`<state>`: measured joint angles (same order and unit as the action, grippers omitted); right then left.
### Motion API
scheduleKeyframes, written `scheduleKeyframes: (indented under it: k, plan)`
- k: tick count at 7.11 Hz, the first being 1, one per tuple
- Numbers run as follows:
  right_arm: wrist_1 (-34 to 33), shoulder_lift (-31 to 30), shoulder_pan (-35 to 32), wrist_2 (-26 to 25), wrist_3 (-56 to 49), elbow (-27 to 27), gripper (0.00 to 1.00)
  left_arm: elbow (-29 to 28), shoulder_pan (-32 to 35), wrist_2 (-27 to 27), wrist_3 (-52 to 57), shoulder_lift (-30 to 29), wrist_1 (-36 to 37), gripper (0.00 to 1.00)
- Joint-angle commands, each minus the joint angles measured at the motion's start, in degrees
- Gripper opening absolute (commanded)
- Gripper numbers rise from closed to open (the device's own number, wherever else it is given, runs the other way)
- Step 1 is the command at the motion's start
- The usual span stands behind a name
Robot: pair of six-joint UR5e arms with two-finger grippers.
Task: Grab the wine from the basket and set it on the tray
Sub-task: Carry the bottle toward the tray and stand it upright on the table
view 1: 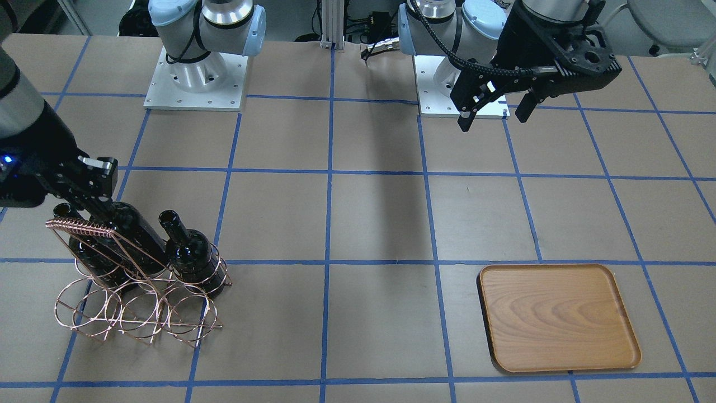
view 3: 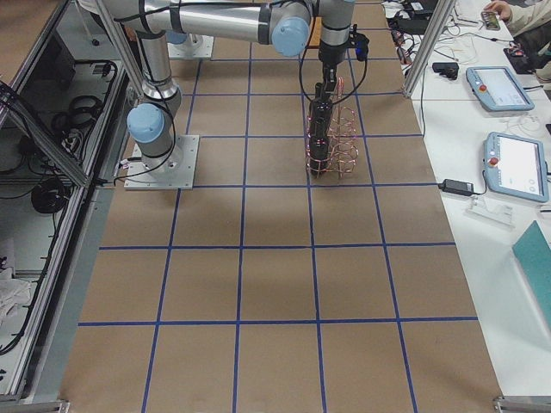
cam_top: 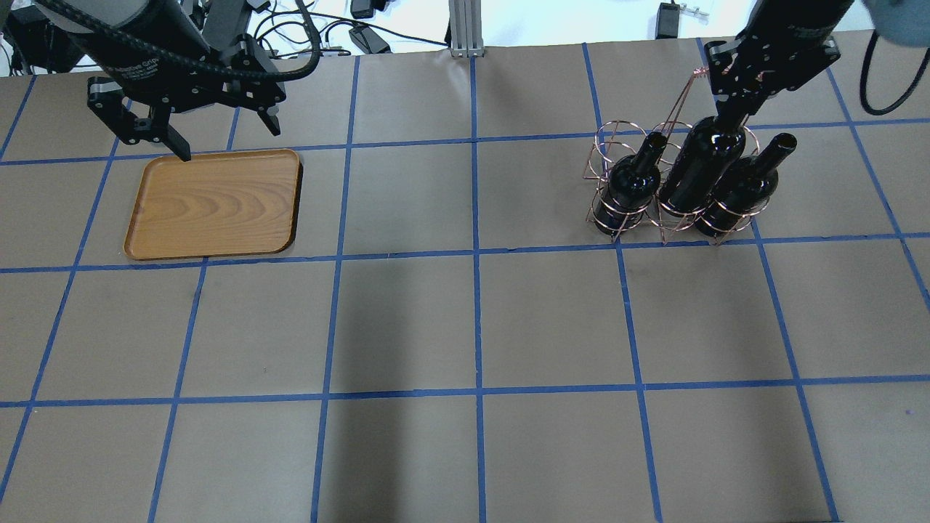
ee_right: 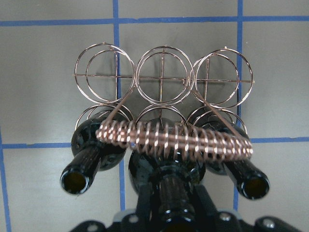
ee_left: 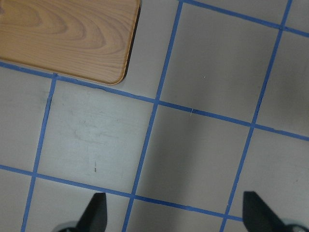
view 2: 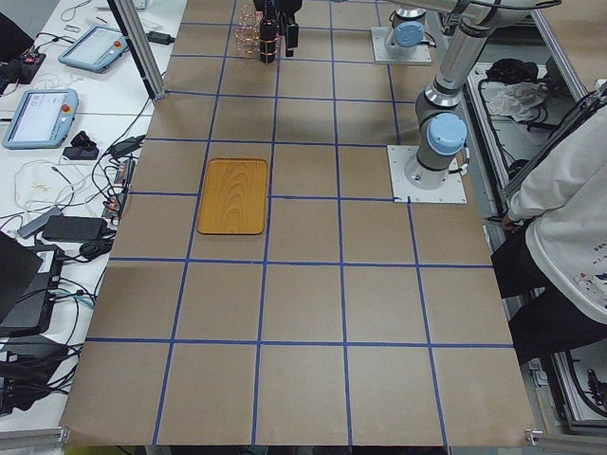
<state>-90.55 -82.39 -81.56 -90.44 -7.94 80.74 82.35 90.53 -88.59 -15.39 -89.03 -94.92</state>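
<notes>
The copper wire basket (view 1: 134, 313) stands on the table and holds three dark wine bottles in its back row. My right gripper (view 1: 96, 200) is shut on the neck of the middle bottle (cam_top: 699, 168), which sits higher than its two neighbours (cam_top: 631, 187) (cam_top: 735, 192), its lower body still within the rings. The right wrist view shows the fingers (ee_right: 145, 205) around that neck (ee_right: 173, 195) under the coiled handle (ee_right: 174, 140). The wooden tray (cam_top: 214, 203) lies empty far across the table. My left gripper (cam_top: 229, 142) hangs open and empty above bare table on my side of the tray.
Brown table with a blue tape grid. The arm bases (view 1: 196, 73) (view 1: 447, 84) stand along the robot's side. The basket's front ring row (ee_right: 163, 77) holds nothing. Tablets and cables lie beyond the table's long edge (view 2: 38, 114). A person stands by the robot's side (view 2: 569, 218).
</notes>
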Motion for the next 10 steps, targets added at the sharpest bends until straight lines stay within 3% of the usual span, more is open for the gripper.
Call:
scheduleKeyframes:
  k: [1,3,5,7,10]
  plan:
    - [8.4,-6.6,-0.2,-0.3,0.1,-2.0,0.08,0.0,0.0,0.0,0.0,0.0,0.0,1.00]
    - [14.3,-11.8,-3.5,0.4,4.7,-1.5,0.07,0.0,0.0,0.0,0.0,0.0,0.0,1.00]
    - [13.8,-9.7,-14.1,2.6,21.3,-0.3,0.05,0.1,0.0,0.0,-0.1,0.0,0.0,1.00]
    - [4.5,-2.6,-28.7,1.9,38.7,0.4,0.05,0.1,0.0,0.0,0.0,0.0,0.0,1.00]
    - [-6.9,7.3,-36.9,1.7,48.2,0.6,0.05,0.1,-0.1,0.0,0.0,0.0,0.0,1.00]
